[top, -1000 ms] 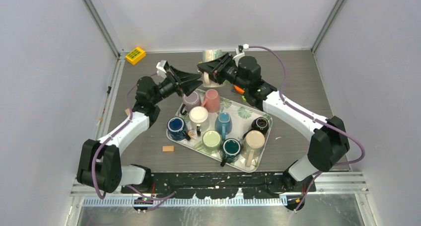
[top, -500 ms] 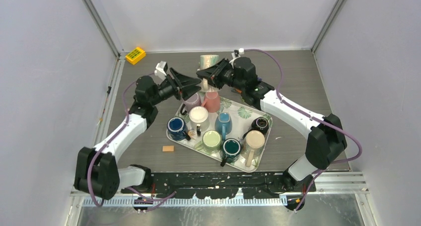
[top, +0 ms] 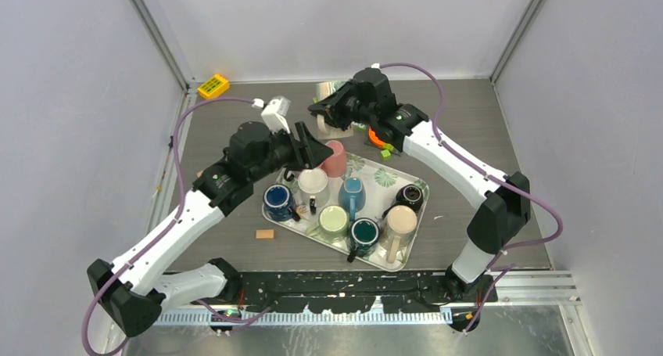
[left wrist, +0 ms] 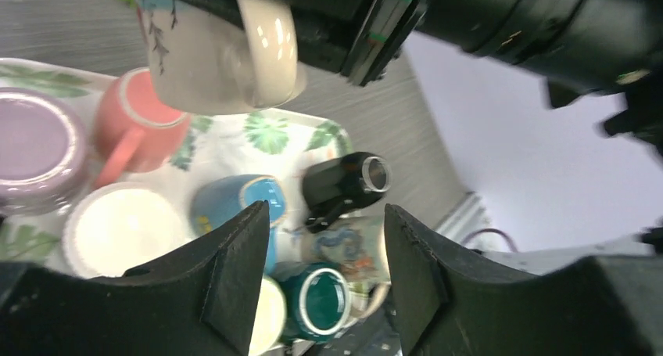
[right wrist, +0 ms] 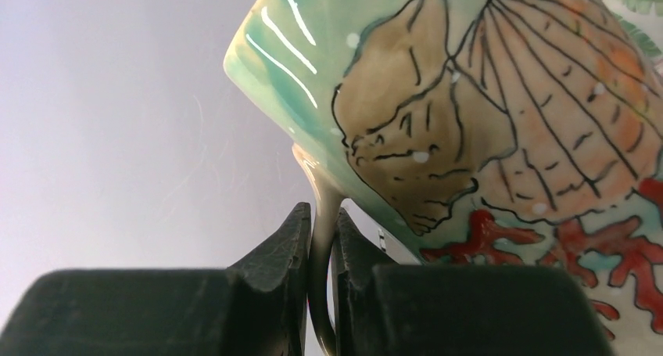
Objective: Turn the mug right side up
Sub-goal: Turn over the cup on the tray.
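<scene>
Top view: my right jaws held the shell-print mug (top: pixel 328 88) aloft over the far bench (top: pixel 469 113), just beyond the tray (top: pixel 385 178); my left jaws hovered above the tray's far corner. Left wrist view: the left jaws stood partly apart with nothing between them, and the mug (left wrist: pixel 211 59) hung ahead. Right wrist view: the right jaws were pinched narrow on the handle (right wrist: pixel 320 239), with the mug body canted. Judgement: a thin handle grip may pivot, so roll the wrist slowly until the mouth faces up, steady the body with the left jaws if it swings, then lower squarely onto bare bench.
</scene>
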Controlling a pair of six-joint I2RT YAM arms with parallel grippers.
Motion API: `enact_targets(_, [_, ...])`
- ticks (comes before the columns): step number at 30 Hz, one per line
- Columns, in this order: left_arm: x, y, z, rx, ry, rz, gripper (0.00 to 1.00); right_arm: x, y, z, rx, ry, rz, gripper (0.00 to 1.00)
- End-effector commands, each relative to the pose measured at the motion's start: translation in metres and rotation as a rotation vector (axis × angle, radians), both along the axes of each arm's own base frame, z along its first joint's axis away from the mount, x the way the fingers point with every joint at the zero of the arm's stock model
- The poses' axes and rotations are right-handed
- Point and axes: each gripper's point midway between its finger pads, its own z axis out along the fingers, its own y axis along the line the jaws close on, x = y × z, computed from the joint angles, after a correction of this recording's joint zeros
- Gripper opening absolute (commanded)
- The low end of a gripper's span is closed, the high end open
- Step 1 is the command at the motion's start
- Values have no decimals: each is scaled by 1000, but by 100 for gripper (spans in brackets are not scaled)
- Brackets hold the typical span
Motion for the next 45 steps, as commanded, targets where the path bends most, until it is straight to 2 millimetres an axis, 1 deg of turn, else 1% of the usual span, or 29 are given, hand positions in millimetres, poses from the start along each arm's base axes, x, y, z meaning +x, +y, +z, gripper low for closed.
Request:
enact_targets(1, [27, 23, -22, 207, -90, 190, 57, 3, 7, 67, 119, -74, -24, 1])
enact_targets(6, [44, 26, -16, 195, -156, 284, 57, 0, 17, 76, 155, -44, -3, 1])
enact_targets(11, [59, 23, -9, 198, -213, 312, 57, -2, 21, 77, 175, -23, 1, 1])
enact_targets(14, [63, 20, -5, 181, -245, 319, 57, -2, 24, 76, 183, -9, 4, 1])
enact_targets(17, [66, 17, -6, 170, -248, 321, 57, -2, 27, 73, 190, 7, 9, 1])
enact_targets(20, [70, 17, -11, 168, -243, 339, 55, -3, 31, 73, 195, 13, 14, 1])
enact_targets(21, [73, 17, -7, 149, -258, 348, 55, -4, 32, 73, 194, 12, 14, 1])
enact_targets(25, [79, 19, -7, 135, -271, 385, 51, -8, 36, 71, 197, 23, 20, 1])
enact_targets(29, [82, 16, -11, 144, -271, 385, 43, -8, 36, 71, 200, 26, 17, 1])
enact_targets(31, [84, 18, -12, 147, -272, 401, 36, -7, 36, 72, 200, 21, 17, 1])
enact_targets(34, [86, 23, -10, 151, -281, 427, 20, -8, 38, 68, 188, 21, 21, 1])
enact_targets(36, [87, 25, -7, 157, -289, 435, 6, -8, 39, 63, 182, 22, 23, 1])
enact_targets(37, [87, 26, -4, 158, -293, 439, 1, -7, 39, 60, 177, 21, 22, 1])
enact_targets(40, [88, 31, 0, 171, -287, 461, 0, -5, 38, 55, 150, -3, 24, 1])
enact_targets(41, [88, 33, 3, 176, -284, 469, 0, -5, 38, 54, 141, -16, 29, 2])
enact_targets(42, [88, 33, 3, 184, -274, 471, 0, -5, 39, 54, 129, -33, 37, 7])
enact_targets(43, [88, 35, 4, 186, -264, 476, 0, -3, 37, 53, 112, -48, 36, 14])
enact_targets(44, [88, 36, 2, 193, -247, 479, 0, -2, 36, 53, 96, -68, 37, 25])
enact_targets(45, [88, 38, 2, 196, -236, 480, 0, -1, 36, 53, 83, -88, 38, 30])
